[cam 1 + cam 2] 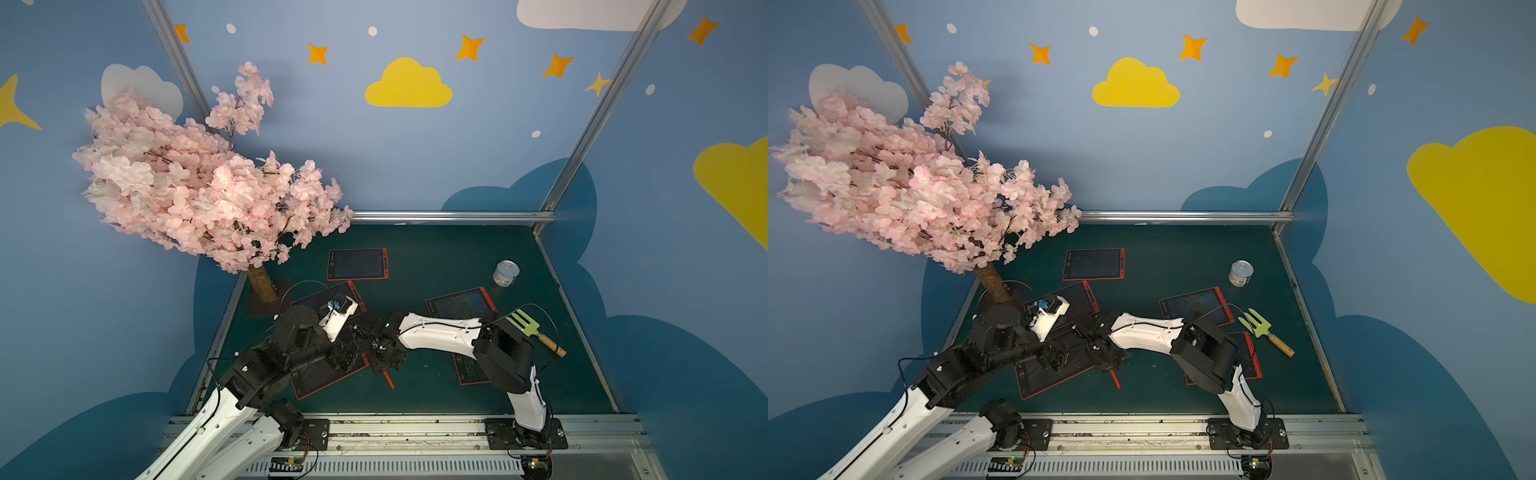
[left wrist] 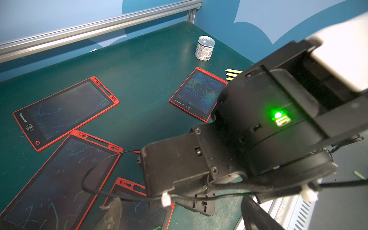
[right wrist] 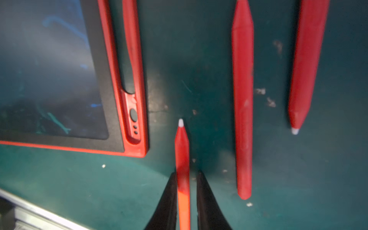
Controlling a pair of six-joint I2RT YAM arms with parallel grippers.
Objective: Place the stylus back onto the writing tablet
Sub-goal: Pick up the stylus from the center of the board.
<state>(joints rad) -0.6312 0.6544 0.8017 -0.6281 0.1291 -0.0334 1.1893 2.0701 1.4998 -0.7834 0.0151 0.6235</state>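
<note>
Right wrist view: right claw (image 3: pixel 186 176) clamped on stylus (image 3: pixel 182 151) at lower centre; white tip points up-frame
Tablet (image 3: pixel 95 79): upper left; its corner near stylus tip, not touching
Mat (image 3: pixel 199 69): spare stylus (image 3: pixel 243 99) right of centre; second spare (image 3: pixel 304 65) far right
Left claw (image 1: pixel 345 358): jaws wide apart in a top view
</note>
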